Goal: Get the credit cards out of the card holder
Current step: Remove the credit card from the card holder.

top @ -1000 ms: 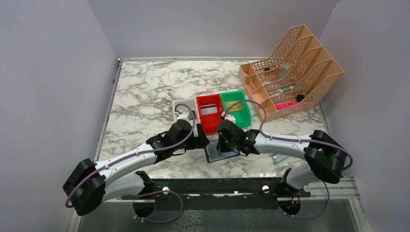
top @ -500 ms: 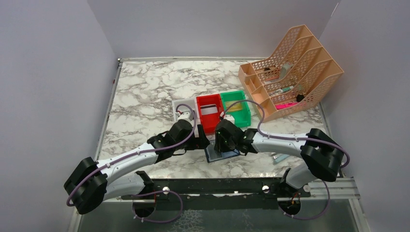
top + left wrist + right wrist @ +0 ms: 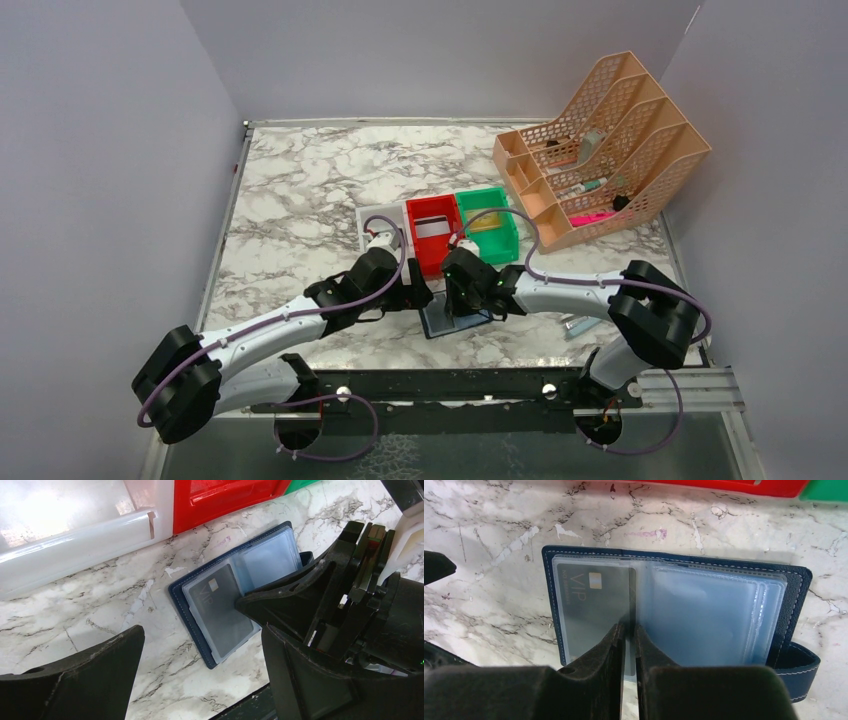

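While card holder [image 3: 795, 594] lies open | left gripper [image 3: 200, 630] apart | right gripper [image 3: 630, 627] near-together at card [image 3: 589, 605] edge (grip unclear)

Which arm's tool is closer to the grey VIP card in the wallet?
Right. The right tool has its tips nearly together at the edge of the VIP card in the card holder; the left tool hangs open beside it, clear of the card.
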Robot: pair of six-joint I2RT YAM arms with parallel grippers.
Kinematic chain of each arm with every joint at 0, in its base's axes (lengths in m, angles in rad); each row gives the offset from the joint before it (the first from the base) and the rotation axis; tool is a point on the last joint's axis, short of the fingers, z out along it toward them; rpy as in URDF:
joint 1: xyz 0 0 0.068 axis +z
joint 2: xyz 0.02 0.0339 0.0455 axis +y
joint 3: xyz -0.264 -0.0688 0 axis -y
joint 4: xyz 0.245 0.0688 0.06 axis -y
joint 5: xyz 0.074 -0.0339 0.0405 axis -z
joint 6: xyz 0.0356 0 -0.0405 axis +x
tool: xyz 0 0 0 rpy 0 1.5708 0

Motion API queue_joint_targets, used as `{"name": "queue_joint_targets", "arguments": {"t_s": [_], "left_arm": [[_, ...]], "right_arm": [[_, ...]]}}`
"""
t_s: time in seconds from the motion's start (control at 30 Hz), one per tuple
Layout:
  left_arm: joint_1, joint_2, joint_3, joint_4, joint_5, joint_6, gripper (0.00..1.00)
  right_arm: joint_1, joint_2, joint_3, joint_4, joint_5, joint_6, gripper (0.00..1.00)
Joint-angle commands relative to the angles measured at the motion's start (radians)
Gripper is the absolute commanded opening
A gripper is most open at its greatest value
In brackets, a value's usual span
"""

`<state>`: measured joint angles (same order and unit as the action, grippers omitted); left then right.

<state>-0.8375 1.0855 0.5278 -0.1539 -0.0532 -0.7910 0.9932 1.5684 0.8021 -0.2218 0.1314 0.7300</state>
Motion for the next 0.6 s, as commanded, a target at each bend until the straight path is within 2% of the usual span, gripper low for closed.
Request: {"name": "queue_joint_targets", "arguments": {"t_s": [0.0,0.57], "left_arm": [[0.003,-0.008,0.023,0.011,-0.007,0.010,0.91],[0.005,0.058,0.009,0.070,0.062,-0.002,0.89]], "right_arm": [[-0.002,0.004,0.025,0.015,-0.036,-0.023,0.15],[-0.002,0.008,0.018,0.084,-0.140,-0.025,0.15]]}}
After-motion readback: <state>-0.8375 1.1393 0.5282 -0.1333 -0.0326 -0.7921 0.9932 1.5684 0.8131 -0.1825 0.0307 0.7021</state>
